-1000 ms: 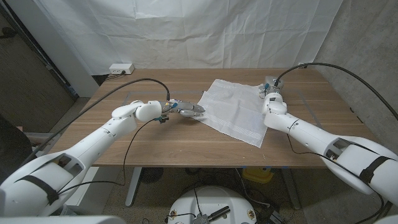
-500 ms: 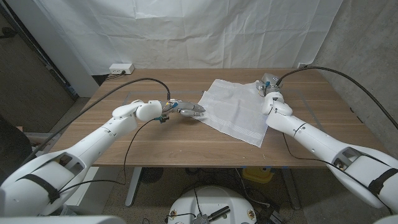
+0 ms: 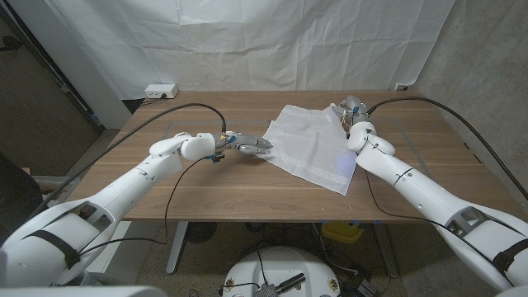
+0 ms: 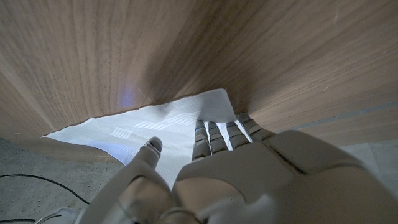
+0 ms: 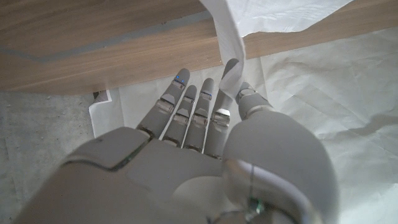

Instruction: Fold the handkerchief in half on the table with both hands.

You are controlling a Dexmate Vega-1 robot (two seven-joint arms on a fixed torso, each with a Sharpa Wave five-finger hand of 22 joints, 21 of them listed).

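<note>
The white handkerchief [image 3: 309, 144] lies spread on the wooden table [image 3: 206, 186], right of the middle. My left hand [image 3: 252, 146] is at its left corner. In the left wrist view the fingers [image 4: 217, 134] lie on the cloth [image 4: 143, 124] with the thumb apart, and a grip is not plain. My right hand [image 3: 353, 113] is at the cloth's far right corner. There a strip of the cloth [image 5: 230, 37] rises from between thumb and fingers [image 5: 198, 102], pinched and lifted a little off the table.
A white power box [image 3: 161, 90] sits on the table's far left corner. Black cables [image 3: 157, 122] arc over both arms. A white curtain [image 3: 247, 41] hangs behind the table. Bare wood stretches left of the cloth and along the front edge.
My right hand has moved toward the far edge along the cloth's right side, and the far right corner now stands raised in its fingers. The left hand has stayed put.
</note>
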